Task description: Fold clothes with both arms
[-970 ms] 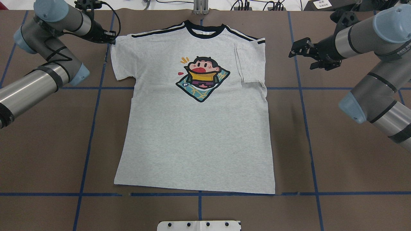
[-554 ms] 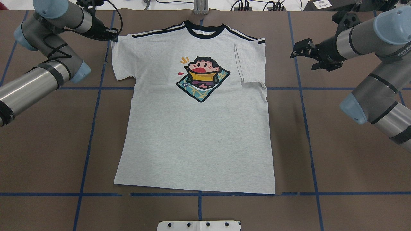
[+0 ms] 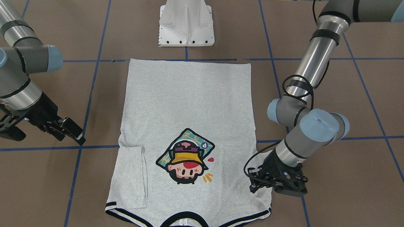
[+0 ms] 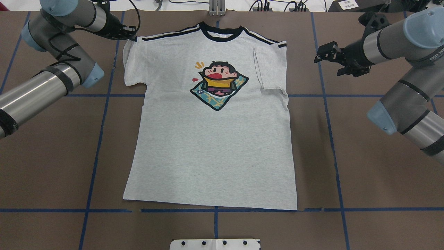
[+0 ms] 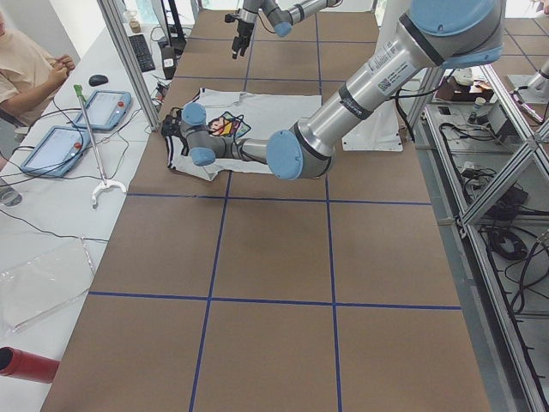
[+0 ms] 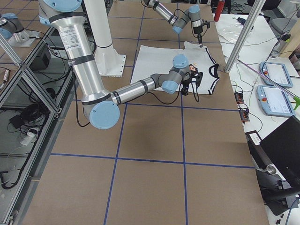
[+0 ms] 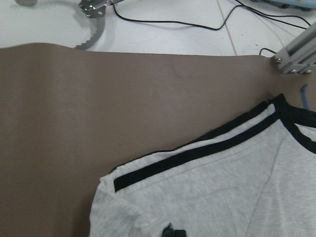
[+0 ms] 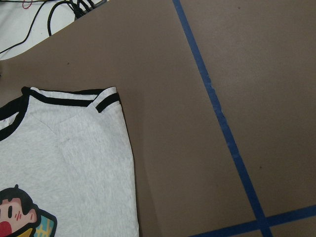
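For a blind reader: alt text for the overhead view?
A light grey cartoon-print T-shirt lies flat on a brown table, one sleeve folded in. The black left gripper grips the other sleeve; the black right gripper hangs open.

Left gripper (image 4: 130, 34) displaced; T-shirt (image 4: 211, 146) sleeve drawn inward

The left gripper has travelled from the outer sleeve corner along the striped shoulder toward the collar. The sleeve edge (image 4: 124, 66) on that side has shifted inward with it, exposing more desk (image 4: 52, 156) beside it.

Grey cartoon-print T-shirt (image 4: 211, 146) lies flat, face-up; left gripper (image 4: 133, 35) pinches one sleeve, right gripper (image 4: 326, 60) hovers spread beside the folded-in sleeve.
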{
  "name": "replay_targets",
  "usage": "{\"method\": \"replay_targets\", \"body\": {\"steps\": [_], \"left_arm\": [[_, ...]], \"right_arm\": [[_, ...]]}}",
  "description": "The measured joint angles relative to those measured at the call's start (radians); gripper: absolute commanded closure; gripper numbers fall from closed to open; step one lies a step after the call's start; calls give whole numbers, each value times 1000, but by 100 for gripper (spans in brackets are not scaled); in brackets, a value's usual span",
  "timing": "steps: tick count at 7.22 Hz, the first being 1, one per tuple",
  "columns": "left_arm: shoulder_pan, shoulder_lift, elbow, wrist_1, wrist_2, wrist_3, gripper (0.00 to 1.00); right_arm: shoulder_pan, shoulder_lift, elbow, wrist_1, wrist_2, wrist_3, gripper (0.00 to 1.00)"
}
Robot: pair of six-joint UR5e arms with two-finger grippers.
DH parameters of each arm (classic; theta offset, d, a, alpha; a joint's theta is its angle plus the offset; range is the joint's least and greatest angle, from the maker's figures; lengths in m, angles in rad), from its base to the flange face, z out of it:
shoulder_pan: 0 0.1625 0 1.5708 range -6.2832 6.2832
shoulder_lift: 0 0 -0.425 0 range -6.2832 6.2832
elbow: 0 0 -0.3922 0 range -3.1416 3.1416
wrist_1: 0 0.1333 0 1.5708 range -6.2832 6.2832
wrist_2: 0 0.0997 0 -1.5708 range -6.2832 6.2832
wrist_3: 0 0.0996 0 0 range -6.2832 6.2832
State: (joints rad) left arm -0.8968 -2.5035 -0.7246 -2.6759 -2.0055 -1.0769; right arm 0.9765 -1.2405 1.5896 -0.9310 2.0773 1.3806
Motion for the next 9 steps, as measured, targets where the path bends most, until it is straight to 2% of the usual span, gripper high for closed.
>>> {"method": "replay_targets", "body": {"steps": [1, 3, 4, 5, 6, 7, 9], "left_arm": [[32, -25, -1, 15, 57, -20, 100], [57, -84, 80, 23, 144, -30, 100], [64, -101, 110, 23, 176, -30, 96], [70, -108, 127, 23, 202, -31, 63], [73, -113, 138, 21, 217, -31, 13], [73, -119, 143, 19, 225, -32, 4], [72, -120, 127, 18, 229, -64, 4]], "right_arm": [[-1, 2, -6, -1, 0, 0, 0], [-3, 5, -14, -2, -1, 0, 0], [-4, 9, -19, -2, -2, 0, 0], [-5, 15, -29, -2, -2, 1, 0], [-5, 18, -36, -1, -3, 1, 0], [-5, 20, -37, -1, -3, 2, 0], [-9, 21, -23, -10, 0, 12, 0]]}}
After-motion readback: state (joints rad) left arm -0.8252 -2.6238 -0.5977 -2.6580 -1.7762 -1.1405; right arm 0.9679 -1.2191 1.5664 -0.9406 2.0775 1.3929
